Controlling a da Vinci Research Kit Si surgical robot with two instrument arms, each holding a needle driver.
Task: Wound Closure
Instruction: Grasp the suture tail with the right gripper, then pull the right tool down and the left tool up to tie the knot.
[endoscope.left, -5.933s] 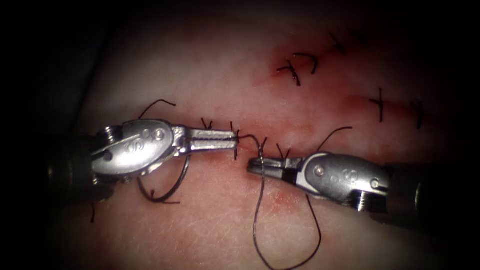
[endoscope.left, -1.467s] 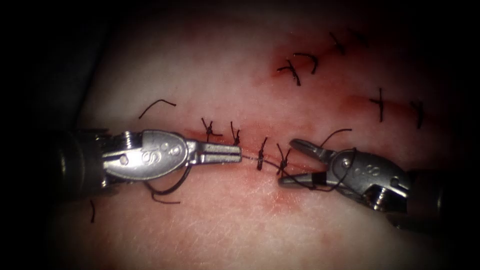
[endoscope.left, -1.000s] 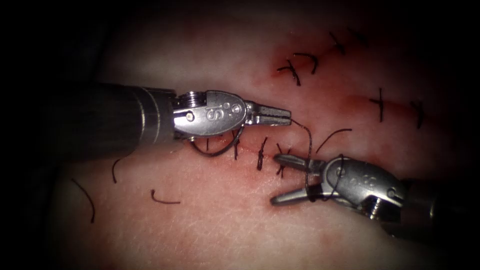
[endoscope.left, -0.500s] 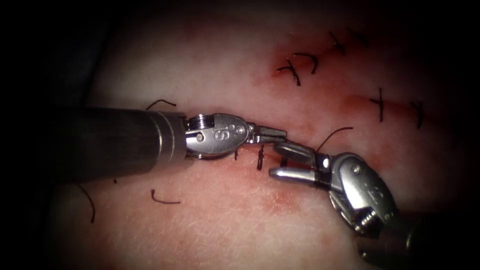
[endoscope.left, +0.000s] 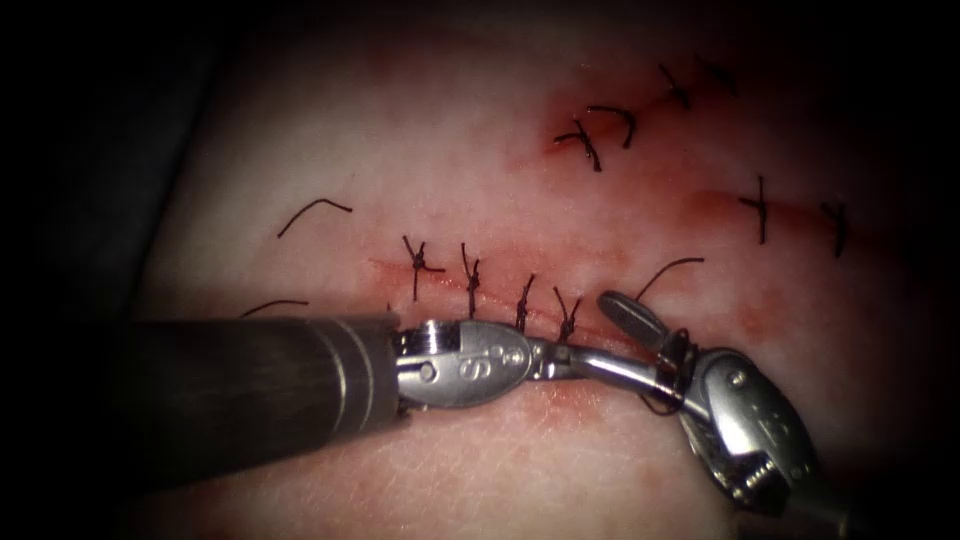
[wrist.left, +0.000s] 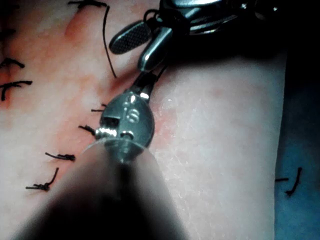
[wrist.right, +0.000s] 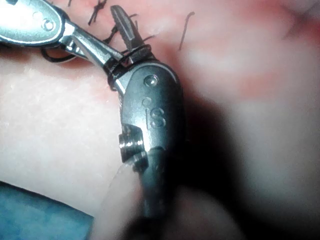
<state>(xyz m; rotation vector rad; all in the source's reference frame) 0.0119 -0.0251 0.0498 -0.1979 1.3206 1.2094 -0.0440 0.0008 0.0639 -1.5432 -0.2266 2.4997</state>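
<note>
The left tool (endoscope.left: 560, 360) comes in low from the left, jaws shut on the thread, and its tip touches the right tool's lower jaw. The right tool (endoscope.left: 612, 342) reaches up from the lower right with jaws open. Dark thread (endoscope.left: 668, 385) is wound around the base of those jaws, and they grip nothing. In the left wrist view the left tool (wrist.left: 146, 82) points at the open right tool (wrist.left: 142, 45). In the right wrist view the thread wraps (wrist.right: 125, 57) sit behind the open jaws (wrist.right: 99, 26), and a dark curve, apparently the needle (wrist.right: 52, 59), hangs under the left tool, outside the tissue.
Several tied stitches (endoscope.left: 470, 275) cross the cut on the tissue (endoscope.left: 450, 130) just above both tools. More stitches (endoscope.left: 590, 135) lie at the upper right, with red fluid (endoscope.left: 560, 395) around the cut. Cut thread ends (endoscope.left: 315, 210) lie loose at the left.
The left tool swung from above the cut down to its near side and pushed right to meet the right tool. The right tool's jaws narrowed, then spread again, with the thread loop still around them.
</note>
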